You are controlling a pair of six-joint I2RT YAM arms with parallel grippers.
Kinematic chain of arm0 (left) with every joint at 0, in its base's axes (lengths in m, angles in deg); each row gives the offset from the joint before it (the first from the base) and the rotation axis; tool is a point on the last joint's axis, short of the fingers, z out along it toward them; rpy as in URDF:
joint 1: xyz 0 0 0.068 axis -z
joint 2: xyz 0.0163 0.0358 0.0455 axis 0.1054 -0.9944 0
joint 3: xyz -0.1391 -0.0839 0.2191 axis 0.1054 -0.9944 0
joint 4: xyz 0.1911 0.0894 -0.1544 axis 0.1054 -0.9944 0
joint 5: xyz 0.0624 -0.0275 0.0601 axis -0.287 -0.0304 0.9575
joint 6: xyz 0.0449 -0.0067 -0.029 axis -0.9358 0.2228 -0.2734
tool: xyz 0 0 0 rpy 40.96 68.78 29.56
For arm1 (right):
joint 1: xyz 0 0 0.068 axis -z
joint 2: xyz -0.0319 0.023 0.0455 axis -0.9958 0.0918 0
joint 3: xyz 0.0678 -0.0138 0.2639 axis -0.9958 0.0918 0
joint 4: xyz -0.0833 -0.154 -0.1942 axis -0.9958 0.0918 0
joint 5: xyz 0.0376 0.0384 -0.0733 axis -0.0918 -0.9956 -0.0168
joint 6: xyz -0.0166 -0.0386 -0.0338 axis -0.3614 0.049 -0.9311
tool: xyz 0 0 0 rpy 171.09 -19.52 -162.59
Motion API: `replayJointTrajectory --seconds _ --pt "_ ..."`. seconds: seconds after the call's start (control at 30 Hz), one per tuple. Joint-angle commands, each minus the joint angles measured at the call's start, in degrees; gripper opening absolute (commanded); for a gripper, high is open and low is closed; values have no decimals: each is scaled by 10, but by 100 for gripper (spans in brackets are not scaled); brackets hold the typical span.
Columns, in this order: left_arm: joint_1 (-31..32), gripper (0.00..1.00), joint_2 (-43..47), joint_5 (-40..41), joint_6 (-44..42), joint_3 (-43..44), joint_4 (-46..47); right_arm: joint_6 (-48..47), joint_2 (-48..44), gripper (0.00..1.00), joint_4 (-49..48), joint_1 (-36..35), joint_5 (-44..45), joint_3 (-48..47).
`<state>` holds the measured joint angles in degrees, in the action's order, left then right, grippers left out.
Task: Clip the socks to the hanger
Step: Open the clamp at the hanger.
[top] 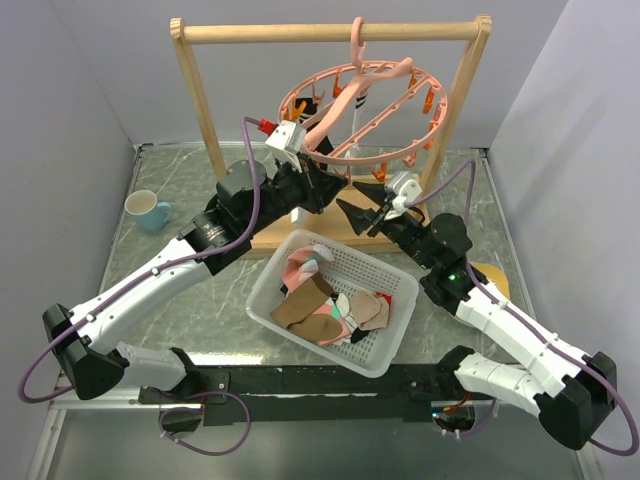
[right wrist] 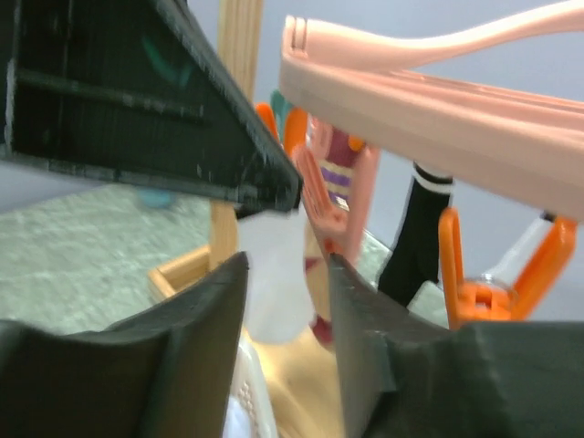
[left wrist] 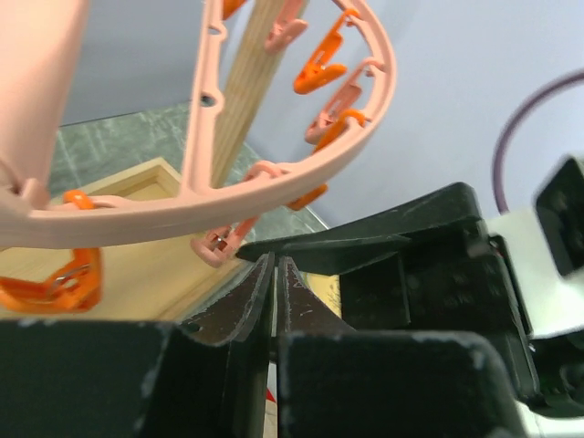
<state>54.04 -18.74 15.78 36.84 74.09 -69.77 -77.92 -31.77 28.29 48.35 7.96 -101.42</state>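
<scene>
The salmon-pink ring hanger [top: 365, 110] hangs by its hook from a wooden rack, with orange and pink clips [left wrist: 319, 68] around its rim [left wrist: 182, 214]. A black sock with white stripes [right wrist: 415, 237] and a maroon striped sock [right wrist: 333, 178] are clipped to it. Just under the ring's near side, my left gripper [top: 325, 187] [left wrist: 274, 260] is shut with nothing in it. My right gripper [top: 362, 213] [right wrist: 287, 265] is open right beside it, its fingers pointing towards a pink clip. More socks [top: 325, 305] lie in the basket.
The white mesh basket [top: 262, 300] sits in front of the arms, below the hanger. The wooden rack [top: 330, 32] has two uprights and a flat base behind the grippers. A light blue mug [top: 150, 210] stands at the left and a yellow object [top: 490, 275] at the right.
</scene>
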Motion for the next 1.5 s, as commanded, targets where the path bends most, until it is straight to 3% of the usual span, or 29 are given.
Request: replayJointTrajectory --seconds 0.0,0.07,0.23,0.83,0.93,1.17,1.3,1.47 --pt "0 11 9 44 -10 8 17 -25 -32 62 9 3 34 11" --pt "0 11 7 43 -9 9 17 -29 -32 67 8 7 31 12" --pt "1 10 5 36 -6 15 17 -17 -8 68 -5 20 14 -4" --pt "-4 10 24 35 -6 -1 2 22 76 56 -107 39 -21 -51" --pt "-10 10 29 34 -4 -6 1 28 82 51 -107 41 -36 -56" --pt "-32 11 44 34 11 -8 -6 38 86 24 -96 42 -54 -63" --pt "-54 12 60 19 29 -11 -15 45 90 20 -94 42 -67 -68" --pt "-60 18 71 -6 46 -29 -17 52 92 4 -85 42 -74 -79"
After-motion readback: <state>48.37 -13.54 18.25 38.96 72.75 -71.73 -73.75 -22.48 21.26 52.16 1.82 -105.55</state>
